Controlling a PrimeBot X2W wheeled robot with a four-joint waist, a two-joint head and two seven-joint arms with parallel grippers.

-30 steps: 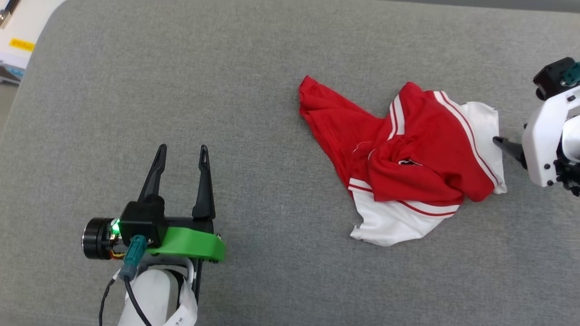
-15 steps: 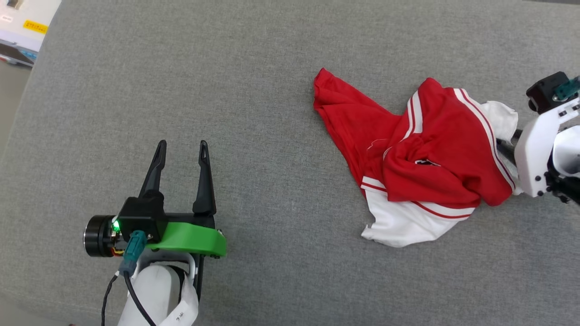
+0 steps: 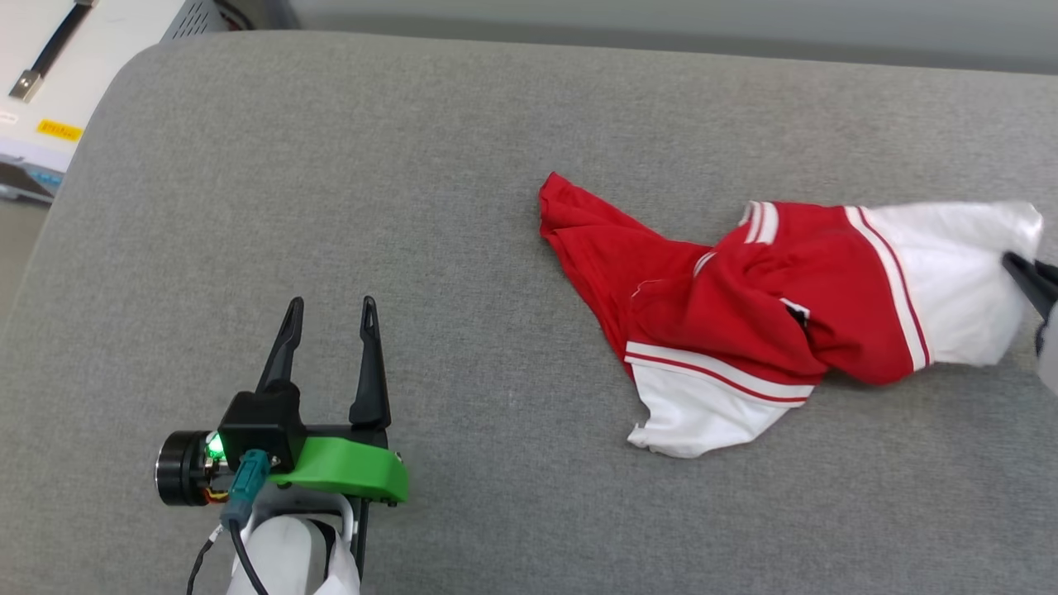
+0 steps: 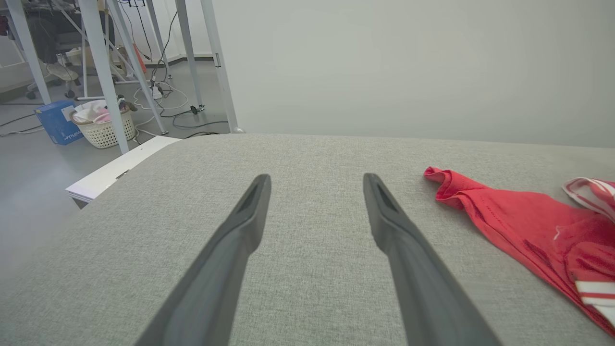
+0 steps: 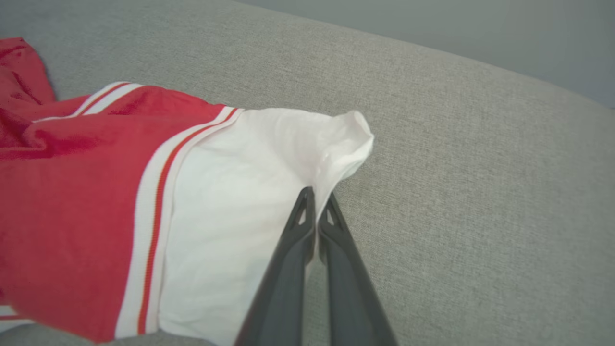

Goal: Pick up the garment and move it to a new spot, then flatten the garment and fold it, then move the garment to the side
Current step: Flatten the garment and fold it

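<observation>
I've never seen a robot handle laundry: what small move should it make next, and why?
Probably raise the right pincer to lift the shirt off the cushion. It is shut on the white sleeve, the shirt lies crumpled, and the left pincer is open, apart from it.

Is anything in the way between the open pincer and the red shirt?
No, nothing visible. Only bare grey fabric surface lies between the left pincer and the red jersey shirt with white sleeves. The right pincer is shut on one sleeve.

One garment (image 3: 744,314), one left end effector (image 3: 332,304), one right end effector (image 5: 317,194), one basket (image 4: 103,132), one box (image 4: 56,126)
</observation>
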